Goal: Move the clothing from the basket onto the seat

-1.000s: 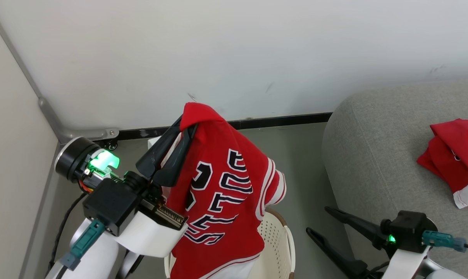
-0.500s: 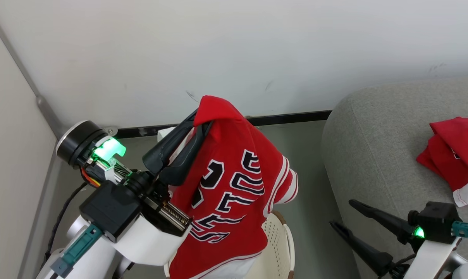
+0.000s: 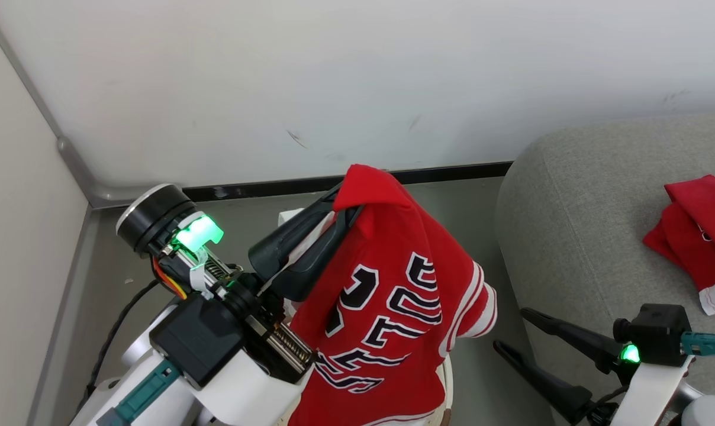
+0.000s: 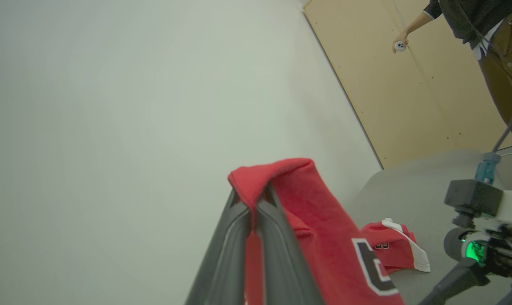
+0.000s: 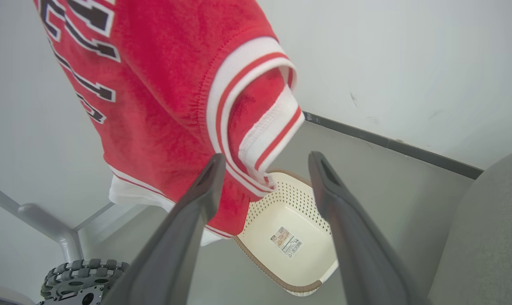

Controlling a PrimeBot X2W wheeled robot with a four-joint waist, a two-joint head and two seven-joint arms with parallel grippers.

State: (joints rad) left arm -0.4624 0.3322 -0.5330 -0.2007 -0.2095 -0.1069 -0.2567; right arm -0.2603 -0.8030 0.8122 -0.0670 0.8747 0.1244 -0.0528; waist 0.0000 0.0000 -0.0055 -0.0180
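My left gripper (image 3: 347, 206) is shut on a fold of the red clothing with black-and-white lettering (image 3: 393, 278), which hangs from it above the grey floor, left of the seat (image 3: 582, 225). In the left wrist view the two fingers meet on the fold at the gripper (image 4: 252, 202). A second red garment (image 3: 698, 236) lies crumpled on the seat. My right gripper (image 3: 509, 328) stands open beside the seat's near corner, holding nothing. Between its spread fingers in the right wrist view, the gripper (image 5: 268, 157) frames the hanging sleeve (image 5: 256, 127) and the cream basket (image 5: 307, 258) on the floor below, with nothing lying in it.
A white wall with a black baseboard (image 3: 263, 190) runs behind. A grey metal post (image 3: 73, 160) marks the left corner. One of the robot's wheels (image 5: 73, 279) sits low on the floor. A person's hand holding a controller (image 4: 400, 45) is beyond the seat, by a wooden panel (image 4: 408, 97).
My left gripper has carried the lettered garment to the right, closer to the seat. The right gripper shifted slightly right and stayed open.
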